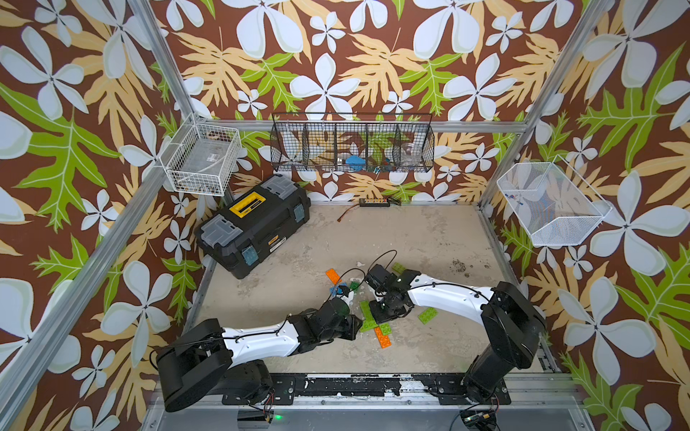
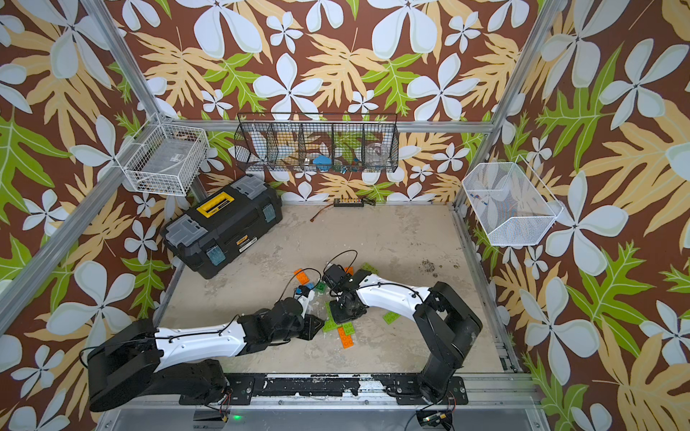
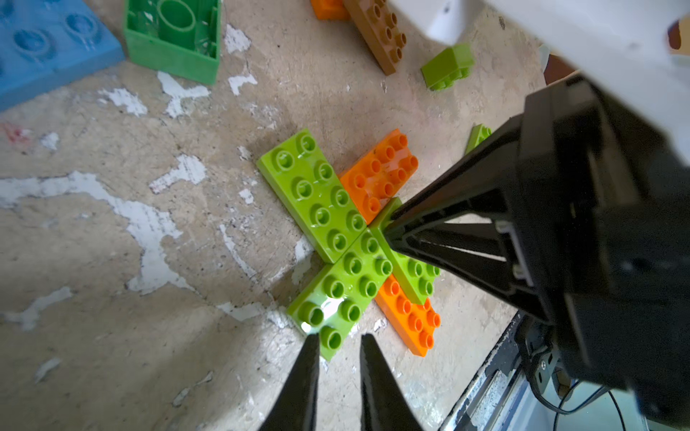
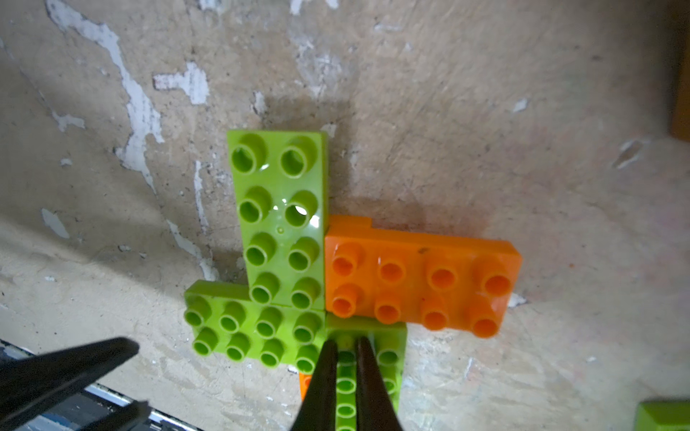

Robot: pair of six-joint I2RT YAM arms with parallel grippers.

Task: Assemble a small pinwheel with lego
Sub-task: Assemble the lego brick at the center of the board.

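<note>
The lego pinwheel [image 1: 375, 328] lies flat on the table between both arms: lime green plates [image 3: 311, 194] and orange plates [image 3: 384, 171] set in a cross. My right gripper [image 4: 346, 345] is shut, its tips pressed on top of a lime plate [image 3: 414, 272] at the centre, straddling a row of studs. My left gripper [image 3: 340, 337] is at the outer end of another lime plate [image 3: 341, 287], narrowly shut with nothing between its tips. Loose pieces lie behind: a blue one [image 3: 44, 44], an upturned dark green one [image 3: 175, 37], a tan-brown one [image 3: 381, 33].
A loose orange plate [image 1: 333, 276] and lime plates [image 1: 429, 315] lie around the arms. A black toolbox [image 1: 254, 224] stands at the back left. Wire baskets [image 1: 353, 143] hang on the back and side walls. A power strip [image 1: 374, 202] lies at the back edge.
</note>
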